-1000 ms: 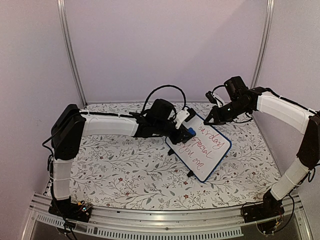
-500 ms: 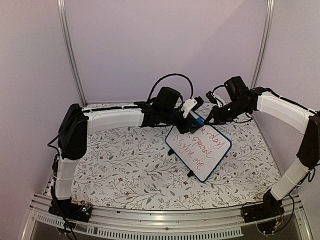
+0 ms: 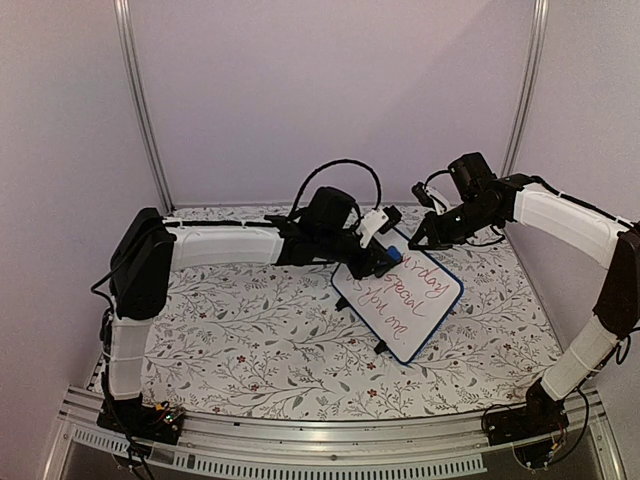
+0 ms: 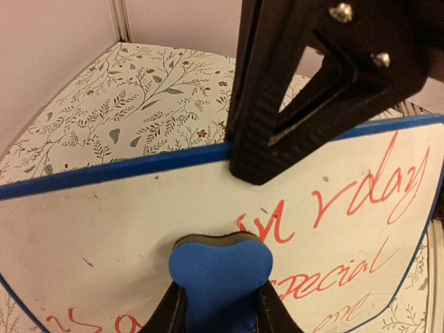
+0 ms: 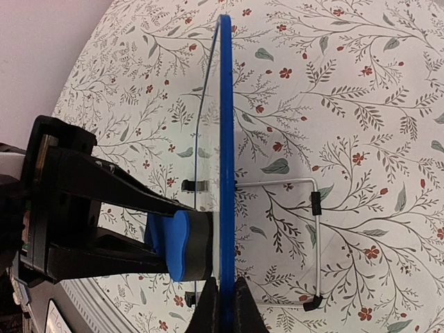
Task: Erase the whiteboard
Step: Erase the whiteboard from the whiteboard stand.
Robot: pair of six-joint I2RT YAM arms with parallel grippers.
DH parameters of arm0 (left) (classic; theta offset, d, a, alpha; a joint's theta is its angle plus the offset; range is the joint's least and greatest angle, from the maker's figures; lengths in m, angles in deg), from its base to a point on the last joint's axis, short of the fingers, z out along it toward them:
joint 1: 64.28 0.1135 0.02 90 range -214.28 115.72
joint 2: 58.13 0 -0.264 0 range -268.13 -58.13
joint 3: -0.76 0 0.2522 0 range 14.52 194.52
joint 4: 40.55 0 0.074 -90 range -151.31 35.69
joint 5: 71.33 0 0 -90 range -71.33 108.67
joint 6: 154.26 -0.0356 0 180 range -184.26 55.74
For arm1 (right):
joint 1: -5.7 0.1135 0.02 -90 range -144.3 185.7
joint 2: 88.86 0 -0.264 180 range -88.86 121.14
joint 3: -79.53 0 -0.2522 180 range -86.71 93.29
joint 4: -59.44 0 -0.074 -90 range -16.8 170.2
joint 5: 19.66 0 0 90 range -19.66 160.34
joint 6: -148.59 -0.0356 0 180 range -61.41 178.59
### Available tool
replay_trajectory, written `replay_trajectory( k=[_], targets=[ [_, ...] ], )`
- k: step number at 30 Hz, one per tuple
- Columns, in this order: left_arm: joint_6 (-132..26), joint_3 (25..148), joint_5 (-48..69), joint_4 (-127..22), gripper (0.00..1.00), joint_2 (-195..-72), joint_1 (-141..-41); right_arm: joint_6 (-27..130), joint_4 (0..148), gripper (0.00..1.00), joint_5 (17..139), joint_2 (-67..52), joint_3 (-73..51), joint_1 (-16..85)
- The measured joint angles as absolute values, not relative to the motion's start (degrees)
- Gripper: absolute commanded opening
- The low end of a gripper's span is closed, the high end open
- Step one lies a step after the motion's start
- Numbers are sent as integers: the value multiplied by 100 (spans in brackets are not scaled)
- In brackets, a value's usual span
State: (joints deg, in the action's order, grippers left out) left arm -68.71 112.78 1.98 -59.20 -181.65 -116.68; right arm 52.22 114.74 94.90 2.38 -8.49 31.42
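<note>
The whiteboard stands tilted on the table, blue-framed, with red handwriting across it. My left gripper is shut on a small blue eraser, whose dark felt face presses the board's upper part beside the writing. In the right wrist view the eraser meets the board's face, seen edge-on. My right gripper is shut on the whiteboard's top frame edge, holding it upright. The board's wire stand rests behind it.
The floral tablecloth covers the table. Pale walls and metal corner posts close in the back and sides. The black feet of the board sit on the cloth near its lower edge.
My left gripper with the eraser swept up and right toward the board's top edge, then came slightly back down. Writing at the board's upper left is wiped away. The right arm stayed still.
</note>
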Motion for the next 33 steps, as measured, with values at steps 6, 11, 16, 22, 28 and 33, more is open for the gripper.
replay_trajectory(
  k=[6,11,16,22,28,33],
  targets=[
    [-6860,10808,198,-5690,0,-18045,-11668,5224,11474,0,9490,238,-849,3142],
    [-6856,10767,196,-5636,0,-18038,-11668,5224,11474,0,9488,238,-849,3142],
    [-6856,11031,179,-5990,0,-18078,-11670,5224,11476,0,9490,240,-849,3142],
    [-6869,11667,111,-6326,0,-18263,-11674,5226,11474,0,9490,240,-849,3142],
    [-6871,11866,106,-6322,0,-18340,-11681,5226,11474,0,9488,240,-849,3142],
    [-6862,11635,135,-6047,0,-18294,-11694,5224,11476,0,9481,240,-849,3142]
  ],
)
